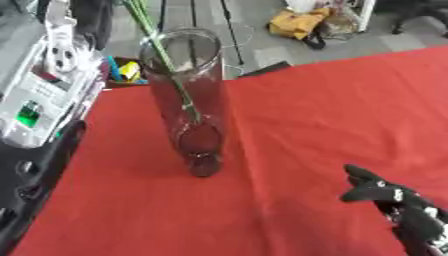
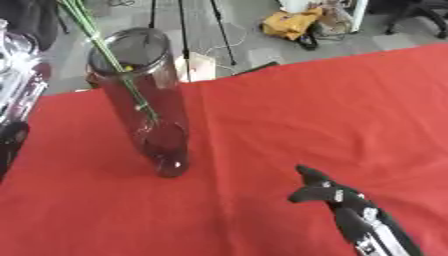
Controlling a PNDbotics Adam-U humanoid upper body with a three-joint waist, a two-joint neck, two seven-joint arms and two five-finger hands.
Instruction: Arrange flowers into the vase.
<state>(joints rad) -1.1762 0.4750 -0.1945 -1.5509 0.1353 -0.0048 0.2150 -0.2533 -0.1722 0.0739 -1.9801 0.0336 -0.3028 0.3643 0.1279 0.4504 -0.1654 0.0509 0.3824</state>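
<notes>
Glass vase (image 1: 185, 100) upright on red cloth (image 1: 332, 115), green stems (image 2: 118, 75) leaning inside; my right hand (image 2: 337, 200) well right of vase, fingers relaxed, holding nothing.

a tall clear glass vase (image 1: 187, 100) stands upright on the red cloth, well apart from the right hand (image 2: 337, 197), up and to its left. green flower stems (image 1: 166, 60) lean inside it, tops rising past the rim.
</notes>
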